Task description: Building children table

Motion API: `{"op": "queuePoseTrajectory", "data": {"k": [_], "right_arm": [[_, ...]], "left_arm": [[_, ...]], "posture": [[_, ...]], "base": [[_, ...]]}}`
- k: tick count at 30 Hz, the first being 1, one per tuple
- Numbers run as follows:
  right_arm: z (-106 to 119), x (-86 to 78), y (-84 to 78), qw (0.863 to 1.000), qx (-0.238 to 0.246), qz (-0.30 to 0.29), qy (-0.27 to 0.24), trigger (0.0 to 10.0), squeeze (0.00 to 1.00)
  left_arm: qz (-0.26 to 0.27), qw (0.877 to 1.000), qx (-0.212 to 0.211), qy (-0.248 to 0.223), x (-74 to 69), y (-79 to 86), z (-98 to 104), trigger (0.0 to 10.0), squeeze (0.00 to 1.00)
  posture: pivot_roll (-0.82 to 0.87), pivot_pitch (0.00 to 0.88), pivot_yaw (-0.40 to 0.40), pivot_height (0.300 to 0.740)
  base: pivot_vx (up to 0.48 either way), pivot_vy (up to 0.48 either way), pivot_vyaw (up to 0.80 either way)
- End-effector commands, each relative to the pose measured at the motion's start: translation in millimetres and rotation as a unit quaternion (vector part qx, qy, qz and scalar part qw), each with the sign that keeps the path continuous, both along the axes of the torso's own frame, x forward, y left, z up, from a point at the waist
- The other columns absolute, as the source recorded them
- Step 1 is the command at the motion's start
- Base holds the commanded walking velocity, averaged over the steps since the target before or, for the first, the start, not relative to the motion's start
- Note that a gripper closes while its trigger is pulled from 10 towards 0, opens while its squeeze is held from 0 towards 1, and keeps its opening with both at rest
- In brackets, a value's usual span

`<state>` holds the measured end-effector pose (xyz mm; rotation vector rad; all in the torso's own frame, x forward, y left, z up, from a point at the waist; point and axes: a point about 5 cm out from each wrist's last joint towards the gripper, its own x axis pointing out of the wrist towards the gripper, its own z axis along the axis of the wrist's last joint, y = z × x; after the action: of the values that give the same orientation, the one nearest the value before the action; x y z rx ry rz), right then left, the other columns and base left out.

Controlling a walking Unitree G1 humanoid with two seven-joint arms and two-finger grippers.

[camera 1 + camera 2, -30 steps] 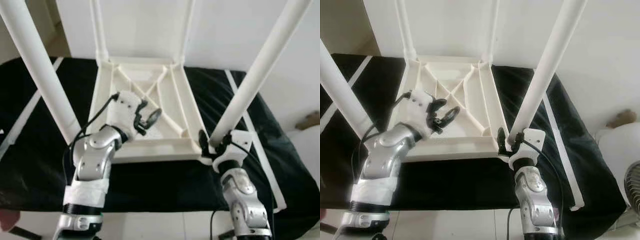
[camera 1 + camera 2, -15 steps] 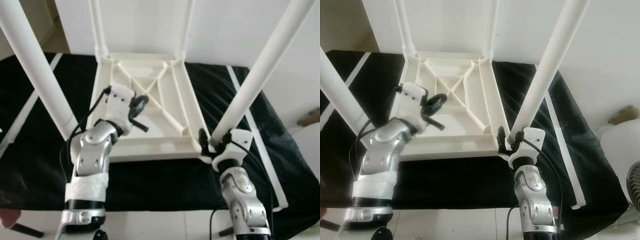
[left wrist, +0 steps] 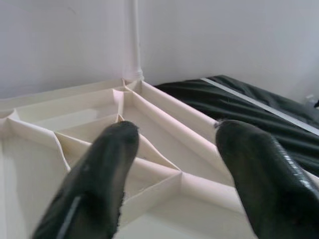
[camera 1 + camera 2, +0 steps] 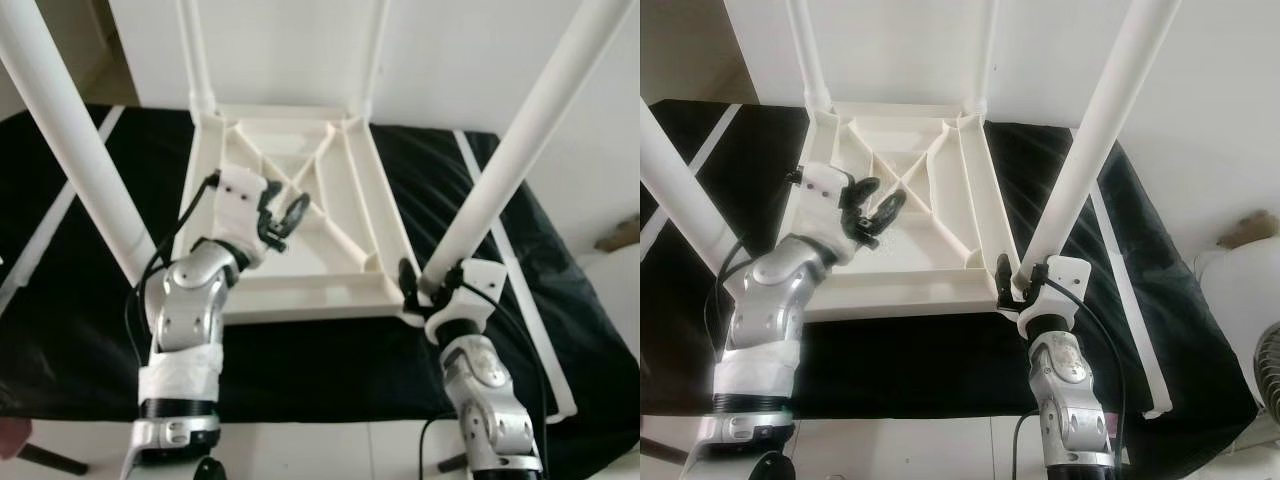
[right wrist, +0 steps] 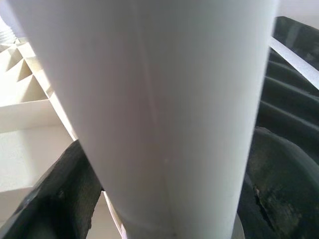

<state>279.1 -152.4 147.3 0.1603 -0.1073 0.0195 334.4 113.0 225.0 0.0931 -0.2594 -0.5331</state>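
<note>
Tabletop (image 4: pixel 300 250) lies inverted; right end effector (image 4: pixel 425 290) grips leg (image 4: pixel 510 170), left end effector (image 4: pixel 283 218) hovers open.

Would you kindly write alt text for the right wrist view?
The right gripper clamps a white table leg between its black fingers. Beside it are the ribbed tabletop underside and a black cloth.

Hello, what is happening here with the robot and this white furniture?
The robot is assembling a white plastic children's table, which lies upside down on a black cloth with four legs pointing up. The right gripper is shut on the base of the near right leg, at the table's corner. The left gripper hovers open over the ribbed underside and holds nothing. The near left leg stands in its corner, untouched.
</note>
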Motion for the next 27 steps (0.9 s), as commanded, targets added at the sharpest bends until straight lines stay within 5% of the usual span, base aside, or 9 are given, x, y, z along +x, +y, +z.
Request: {"op": "queuePoseTrajectory", "data": {"k": [1,10,11,12,27], "right_arm": [[-3.3,-2.6,-1.8,1.000,-0.004,-0.004,0.005,10.0,0.00],[-3.4,-2.0,-2.6,1.000,-0.004,-0.005,0.005,10.0,0.00],[-3.7,-2.3,-2.9,1.000,-0.003,-0.006,0.006,10.0,0.00],[-4.1,-2.2,-2.9,1.000,-0.004,-0.006,0.006,10.0,0.00],[-3.8,-1.2,-3.1,1.000,-0.004,-0.009,0.005,10.0,0.00]], "left_arm": [[0.163,0.986,-0.045,-0.005,6.7,14.4,2.3,10.0,1.00],[0.163,0.986,-0.034,-0.005,6.7,13.6,2.0,10.0,1.00],[0.159,0.987,-0.037,-0.010,5.7,13.2,2.7,4.1,0.00],[0.158,0.987,-0.038,-0.013,5.1,13.2,3.5,0.0,0.00],[0.150,0.988,-0.036,-0.022,4.2,11.3,4.8,0.0,0.00]], "posture": [[-0.07,0.108,-0.050,0.740],[-0.07,0.113,-0.053,0.740],[-0.07,0.113,-0.052,0.740],[-0.07,0.112,-0.051,0.740],[-0.07,0.105,-0.048,0.740]], "base": [[0.000,0.000,0.00],[0.000,0.000,0.00],[0.000,0.000,0.00],[0.000,0.000,0.00],[0.000,0.000,0.00]]}}
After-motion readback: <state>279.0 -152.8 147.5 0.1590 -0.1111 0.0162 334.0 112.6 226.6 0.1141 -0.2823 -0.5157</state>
